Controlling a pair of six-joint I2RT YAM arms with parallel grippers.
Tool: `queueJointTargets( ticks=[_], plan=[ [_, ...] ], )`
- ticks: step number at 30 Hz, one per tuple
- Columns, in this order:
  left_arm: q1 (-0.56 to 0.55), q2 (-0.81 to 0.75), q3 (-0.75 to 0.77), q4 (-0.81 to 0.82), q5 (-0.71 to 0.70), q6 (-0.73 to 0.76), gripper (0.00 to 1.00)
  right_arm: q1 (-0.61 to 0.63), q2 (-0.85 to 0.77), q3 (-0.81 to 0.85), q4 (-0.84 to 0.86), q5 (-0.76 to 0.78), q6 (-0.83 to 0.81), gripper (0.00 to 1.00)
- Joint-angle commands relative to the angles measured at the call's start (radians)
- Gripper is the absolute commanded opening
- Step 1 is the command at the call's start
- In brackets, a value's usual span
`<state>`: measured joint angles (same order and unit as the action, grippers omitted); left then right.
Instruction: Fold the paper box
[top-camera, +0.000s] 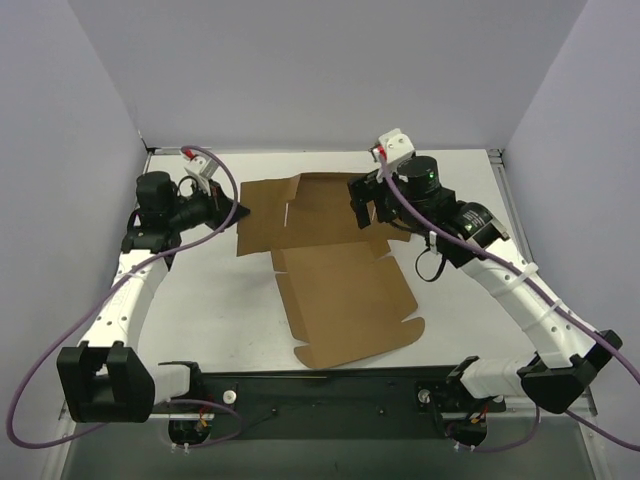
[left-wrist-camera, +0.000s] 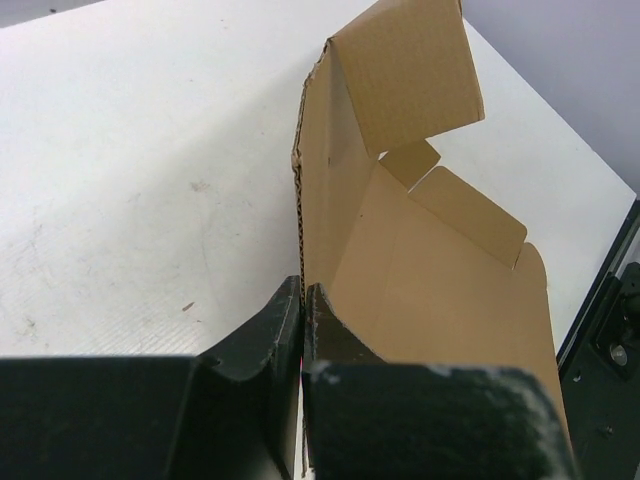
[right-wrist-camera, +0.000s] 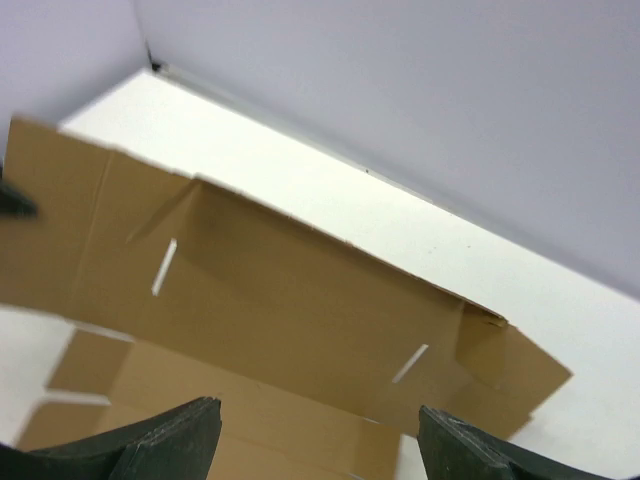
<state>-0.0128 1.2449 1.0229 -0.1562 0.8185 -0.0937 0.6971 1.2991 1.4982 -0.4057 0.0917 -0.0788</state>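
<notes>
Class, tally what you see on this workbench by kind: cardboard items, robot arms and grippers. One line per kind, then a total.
paper box: 1
robot arms: 2 (left arm, right arm)
grippers: 2 (left gripper shut on the paper box's edge, right gripper open)
Total: 5

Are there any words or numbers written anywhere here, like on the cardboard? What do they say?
None can be read in any view.
The paper box is plain brown cardboard, with no print, label or number on it.
The white table and the grey walls carry no writing either.
</notes>
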Motion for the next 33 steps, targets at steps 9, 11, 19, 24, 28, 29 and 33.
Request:
queueJointTargets(
  ticks=[9, 11, 19, 24, 28, 29, 33],
  plan=[
    [-0.098, -0.122, -0.035, 0.027, -0.061, 0.080, 0.00, -0.057, -0.142, -0.390, 0.527, -0.018, 1.046, 0.80],
    [-0.121, -0.137, -0.038, 0.024, -0.074, 0.088, 0.00, -0.082, -0.162, -0.474, 0.588, -0.013, 1.122, 0.80],
    [-0.145, -0.176, -0.069, 0.046, -0.079, 0.123, 0.00, -0.146, -0.204, -0.647, 0.809, 0.031, 1.392, 0.82],
    [-0.157, -0.193, -0.081, 0.057, -0.081, 0.130, 0.00, -0.182, -0.161, -0.678, 0.906, 0.028, 1.464, 0.83],
    [-0.161, -0.199, -0.083, 0.063, -0.074, 0.130, 0.00, -0.182, -0.110, -0.652, 0.904, 0.034, 1.472, 0.82],
    [-0.159, -0.200, -0.084, 0.063, -0.073, 0.130, 0.00, -0.186, -0.101, -0.650, 0.907, 0.033, 1.478, 0.81],
    [-0.164, -0.216, -0.096, 0.075, -0.074, 0.137, 0.00, -0.202, -0.038, -0.645, 0.936, 0.033, 1.499, 0.78]
  ],
)
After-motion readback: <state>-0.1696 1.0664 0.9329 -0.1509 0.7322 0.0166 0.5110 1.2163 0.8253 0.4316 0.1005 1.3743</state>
